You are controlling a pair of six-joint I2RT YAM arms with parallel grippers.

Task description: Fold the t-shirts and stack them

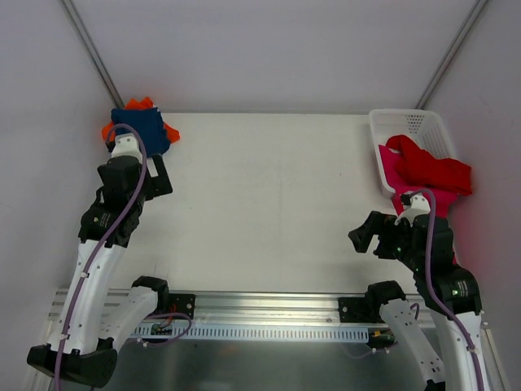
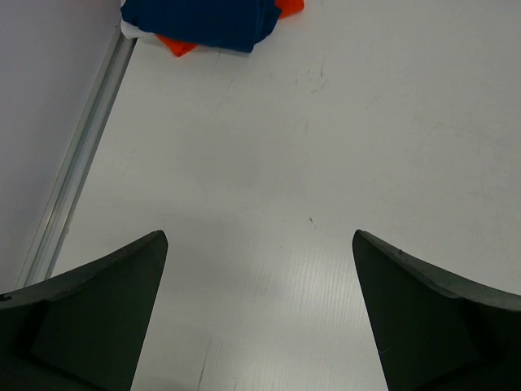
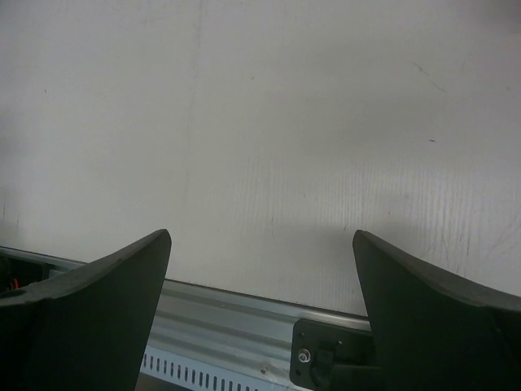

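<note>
i have both arms up off the desk and neither is carrying anything. the left claw is spread as wide as it goes, nothing between its dark fingers, only bare white surface below. ahead of it, in the far left corner, the navy blue t-shirt lies folded on top of the orange t-shirt, whose edges poke out around it (the print is not visible from here).

the right claw is likewise fully open and holds nothing; its camera looks down at the desk and the aluminium rail along the near edge.

on the far right stands the white mesh basket. the red t-shirt is heaped across its near end and spills over the rim, and the magenta-pink t-shirt lies under it, trailing out towards the right arm. both are crumpled, not folded. the two piles are well apart, with the middle of the desk between them.
</note>
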